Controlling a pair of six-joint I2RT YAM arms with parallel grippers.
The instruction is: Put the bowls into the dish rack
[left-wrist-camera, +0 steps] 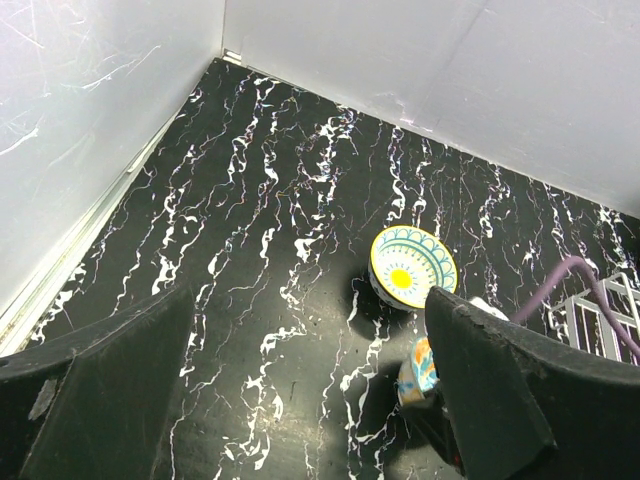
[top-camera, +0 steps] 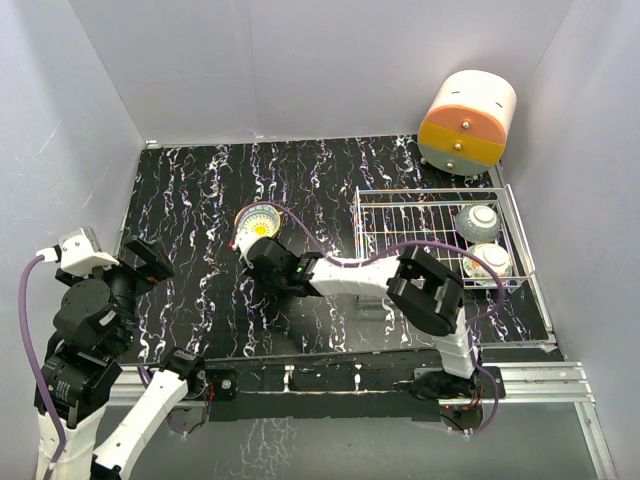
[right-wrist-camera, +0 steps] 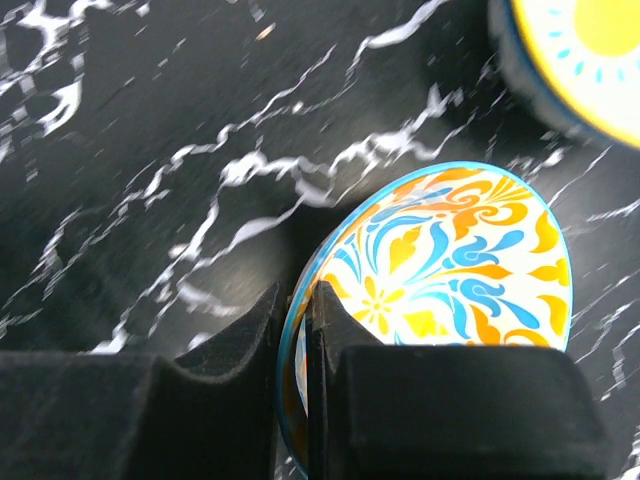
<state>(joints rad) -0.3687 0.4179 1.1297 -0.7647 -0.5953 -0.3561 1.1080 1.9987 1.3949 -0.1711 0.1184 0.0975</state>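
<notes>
Right gripper [right-wrist-camera: 297,305] pinching floral bowl [right-wrist-camera: 450,260], orange-blue inside

Two bowls [top-camera: 478,222] in dish rack [top-camera: 400,215] — right end; two others [top-camera: 259,222] left of it

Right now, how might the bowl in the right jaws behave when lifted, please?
The bowl looks glossy, so it may slip. The jaws pinch only its rim, so it could tilt. It seems rigid ceramic, likely chipping if dropped.
</notes>
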